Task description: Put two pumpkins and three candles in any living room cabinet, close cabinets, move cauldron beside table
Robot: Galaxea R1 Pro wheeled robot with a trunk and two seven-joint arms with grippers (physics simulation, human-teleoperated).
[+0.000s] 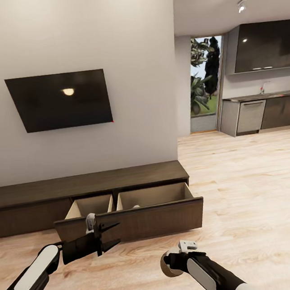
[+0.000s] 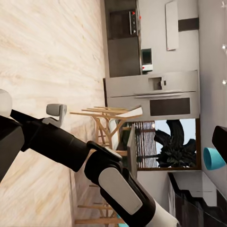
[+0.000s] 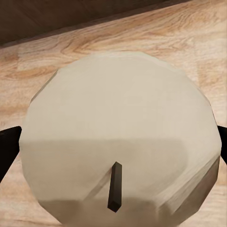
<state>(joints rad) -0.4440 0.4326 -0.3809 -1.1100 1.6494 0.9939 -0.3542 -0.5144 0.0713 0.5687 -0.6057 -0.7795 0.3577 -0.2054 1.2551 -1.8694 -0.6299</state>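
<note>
The long dark-brown cabinet (image 1: pixel 86 184) stands against the wall under a TV. Its wide right-hand drawer (image 1: pixel 131 221) is pulled out, showing two pale compartments. A small pale shape (image 1: pixel 135 206) just shows over the drawer front; I cannot tell what it is. My left gripper (image 1: pixel 111 234) hangs open in front of the drawer's left part, holding nothing. Lower down on the right, my right gripper (image 1: pixel 171 265) is shut on a grey-beige candle (image 1: pixel 167 267). The right wrist view shows the candle's flat top and dark wick (image 3: pixel 118 142) up close between dark fingers (image 3: pixel 7 144).
A black TV (image 1: pixel 60 100) hangs on the grey wall. Open wood floor (image 1: pixel 250 186) stretches right toward a dark kitchen (image 1: pixel 268 111) and a glass door. The left wrist view shows my right arm (image 2: pixel 94 161) and a wooden dining table (image 2: pixel 106 113) with chairs.
</note>
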